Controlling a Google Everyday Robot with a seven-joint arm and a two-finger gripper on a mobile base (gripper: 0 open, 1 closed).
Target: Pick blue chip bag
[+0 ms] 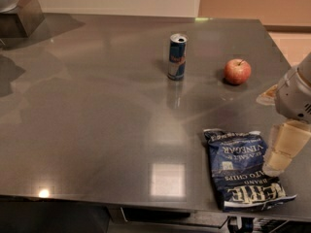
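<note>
My gripper (279,160) hangs at the right edge of the table (97,130), just beside the right side of the blue chip bag (243,171). Whether it touches the bag I cannot say, but it is wide open. The bag is plainly not in its grip. It lies flat near the front right corner, with its lettering upside down to the camera and its lower end reaching the front edge.

A drink can (177,56) stands upright toward the middle of the back edge. An apple (237,71) sits to its right, nearer the right edge. Both are well apart from the bag and out of my way.

As I judge it, the approach is largely made and nothing else is done. I have yet to bring the gripper over the bag, close on the crinkly foil and lift it off the table. A flat bag gives little to pinch, so I expect to take it by an edge or a raised fold.
</note>
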